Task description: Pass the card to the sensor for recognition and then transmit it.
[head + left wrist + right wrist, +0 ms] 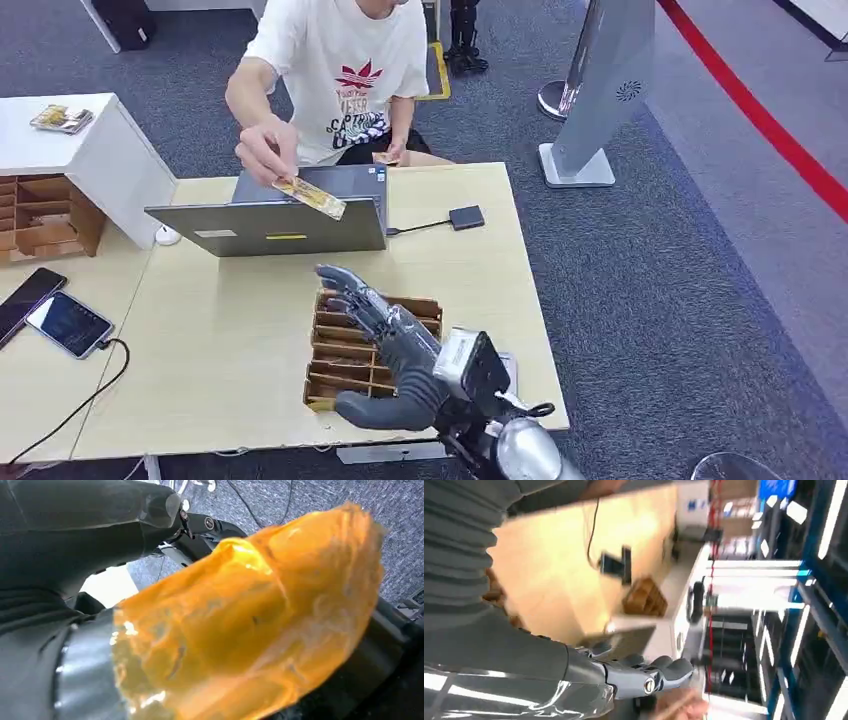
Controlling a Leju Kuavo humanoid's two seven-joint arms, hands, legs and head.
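A seated person's hand (265, 150) holds a yellow card (312, 197) above the open grey laptop (270, 225). The small black sensor (466, 217) lies on the table to the laptop's right, joined to it by a cable. My right hand (385, 335) reaches over the wooden slotted card tray (335, 375), with fingers stretched toward the laptop, thumb apart and nothing in it. The blurred right wrist view shows the same right hand (644, 672) empty. In the left wrist view my left hand's grey cover (45, 645) sits behind an orange translucent mass (250, 625) that partly hides the fingers.
Two phones (68, 323) lie on the table at the left, one on a cable. A white cabinet (110, 150) with a wooden rack (45, 215) stands at the far left. A grey standing panel (600, 90) rises from the carpet beyond the table's right edge (535, 300).
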